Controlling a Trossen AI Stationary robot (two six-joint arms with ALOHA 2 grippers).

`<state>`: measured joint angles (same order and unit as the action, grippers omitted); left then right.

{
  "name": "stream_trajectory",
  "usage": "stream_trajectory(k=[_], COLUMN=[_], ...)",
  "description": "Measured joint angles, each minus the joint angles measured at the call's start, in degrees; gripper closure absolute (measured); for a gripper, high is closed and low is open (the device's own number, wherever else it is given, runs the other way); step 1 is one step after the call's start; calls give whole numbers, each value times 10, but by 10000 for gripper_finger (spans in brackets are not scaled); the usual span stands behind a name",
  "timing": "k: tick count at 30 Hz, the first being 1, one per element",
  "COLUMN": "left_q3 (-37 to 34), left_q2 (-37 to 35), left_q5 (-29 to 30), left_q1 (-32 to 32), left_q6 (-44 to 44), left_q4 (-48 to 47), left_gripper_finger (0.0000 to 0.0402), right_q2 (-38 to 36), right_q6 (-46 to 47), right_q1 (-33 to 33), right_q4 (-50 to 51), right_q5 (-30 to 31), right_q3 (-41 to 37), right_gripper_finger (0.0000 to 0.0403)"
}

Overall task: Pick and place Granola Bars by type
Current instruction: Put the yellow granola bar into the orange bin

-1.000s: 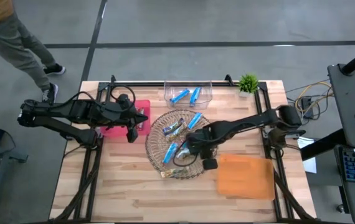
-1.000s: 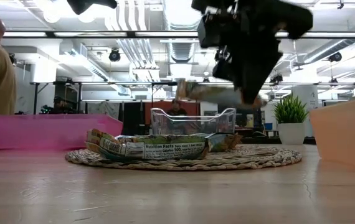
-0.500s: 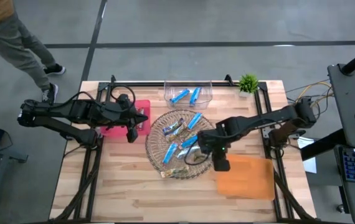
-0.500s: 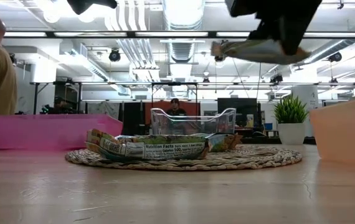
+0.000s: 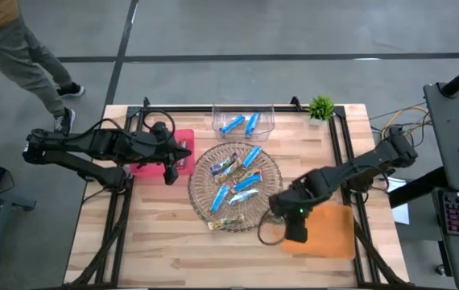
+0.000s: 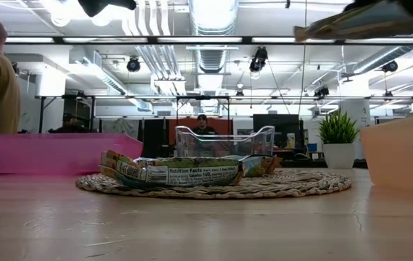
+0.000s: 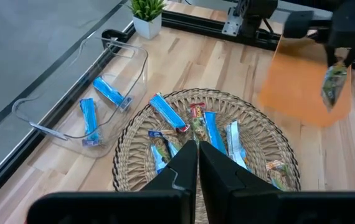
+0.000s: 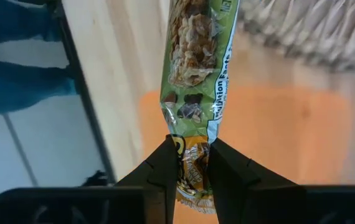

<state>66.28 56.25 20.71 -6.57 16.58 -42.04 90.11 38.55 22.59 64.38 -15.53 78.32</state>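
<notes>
Now that the right gripper (image 8: 189,163) has swung away from the wicker tray (image 5: 201,200) to the orange bin (image 5: 334,234), its fingers pinched on a green-wrapped granola bar (image 8: 196,74), release comes next; the left gripper (image 7: 198,163) waits closed by the pink bin (image 5: 142,167), other bars still on the tray.

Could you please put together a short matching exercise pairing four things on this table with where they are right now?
Things:
1. green bar
2. orange bin
3. clear bin
4. left gripper

Places:
A. holds two blue bars
B. by the pink bin, shut
C. right of the wicker tray
D. clamped in the right gripper

Pairs: 1-D, 2-C, 3-A, 4-B
</notes>
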Motion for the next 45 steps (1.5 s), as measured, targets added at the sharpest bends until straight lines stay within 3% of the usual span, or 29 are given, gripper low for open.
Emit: stream_trajectory(k=[6, 11, 23, 37, 45], left_q3=[0, 0, 0, 0, 0], left_q2=[0, 0, 0, 0, 0], left_q5=[0, 0, 0, 0, 0], left_q1=[0, 0, 0, 0, 0], left_q6=[0, -1, -16, -16, -14], left_q4=[0, 0, 0, 0, 0], left_gripper_finger=[401, 401, 401, 401, 401], right_q2=[0, 0, 0, 0, 0], right_q6=[162, 293, 560, 789, 845], right_q1=[54, 90, 117, 155, 155], right_q4=[0, -1, -1, -1, -5], right_q5=[14, 60, 132, 154, 165], right_q3=[-2, -6, -27, -68, -79], right_gripper_finger=[334, 336, 334, 338, 340])
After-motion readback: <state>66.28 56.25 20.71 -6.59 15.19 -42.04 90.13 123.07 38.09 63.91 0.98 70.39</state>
